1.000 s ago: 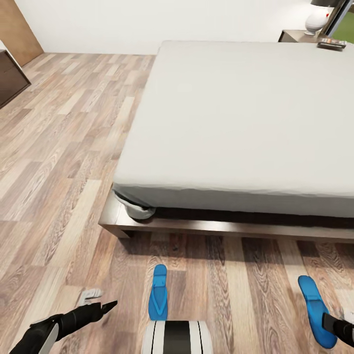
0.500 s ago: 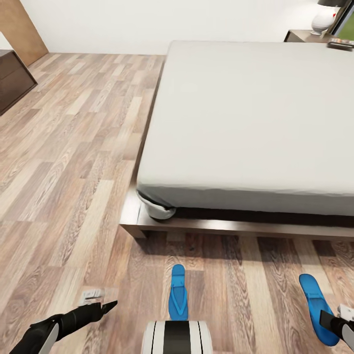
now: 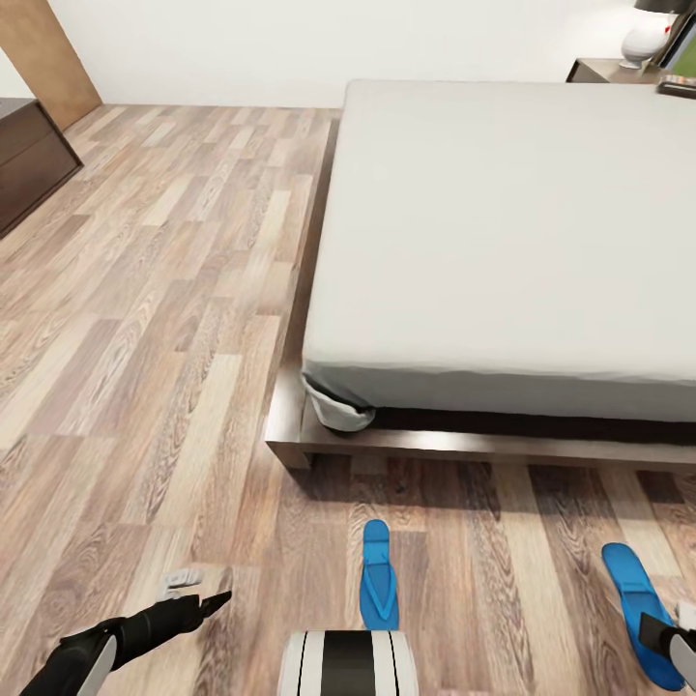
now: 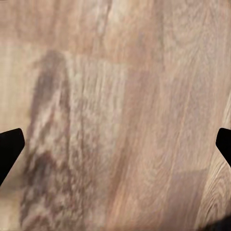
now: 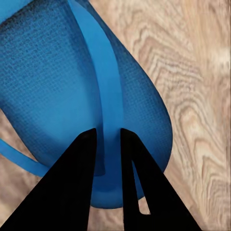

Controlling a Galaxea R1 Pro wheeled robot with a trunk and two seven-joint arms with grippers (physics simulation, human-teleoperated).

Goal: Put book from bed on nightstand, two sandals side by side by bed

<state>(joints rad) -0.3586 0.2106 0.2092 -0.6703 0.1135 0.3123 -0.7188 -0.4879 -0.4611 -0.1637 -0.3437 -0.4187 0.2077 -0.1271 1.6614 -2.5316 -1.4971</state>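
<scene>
Light wood-plank floor meets a white wall, with a dark-wood dresser alongside.

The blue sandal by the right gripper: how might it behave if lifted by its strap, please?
The blue sandal looks thin and flat, so probably light. Held by the thin strap that the right gripper is closed around, it would likely dangle and swing. Its textured sole should resist sliding.

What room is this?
Probably a bedroom: a big bed with a plain white mattress, a nightstand with a lamp beside it, and blue sandals on the wooden floor.
</scene>
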